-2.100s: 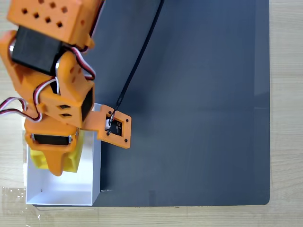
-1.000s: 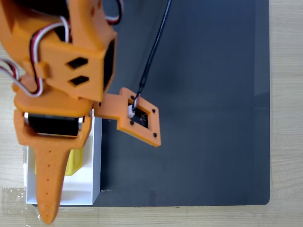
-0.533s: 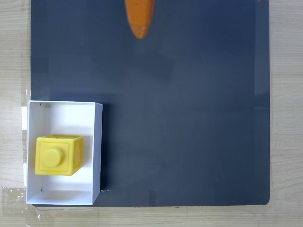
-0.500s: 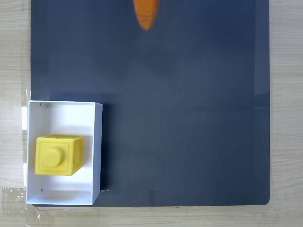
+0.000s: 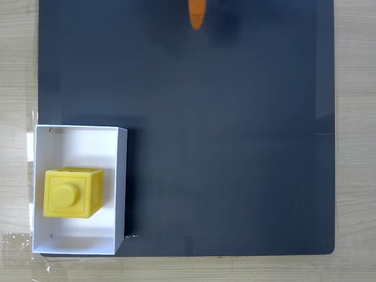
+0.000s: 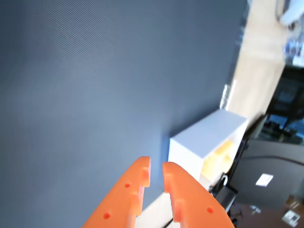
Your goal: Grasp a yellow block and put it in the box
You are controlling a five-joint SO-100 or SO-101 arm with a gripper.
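Yellow block (image 5: 73,192): plastic cube, round stud up, on the floor of the box (image 5: 79,139), well apart from the gripper (image 6: 156,172).
Gripper: orange printed fingers, tips nearly touching, only a thin slit between, nothing held.
Box: white, thin walls, beyond the fingertips in wrist view.
Surface: dark matte mat (image 5: 223,141) on a light wood table (image 5: 355,117).
Room: wrist view shows dark clutter past the table edge.
Fixed view: one orange fingertip at top edge.

The fixed view looks straight down; the wrist view looks obliquely along the hand (image 6: 156,172); both share the box (image 5: 120,176).
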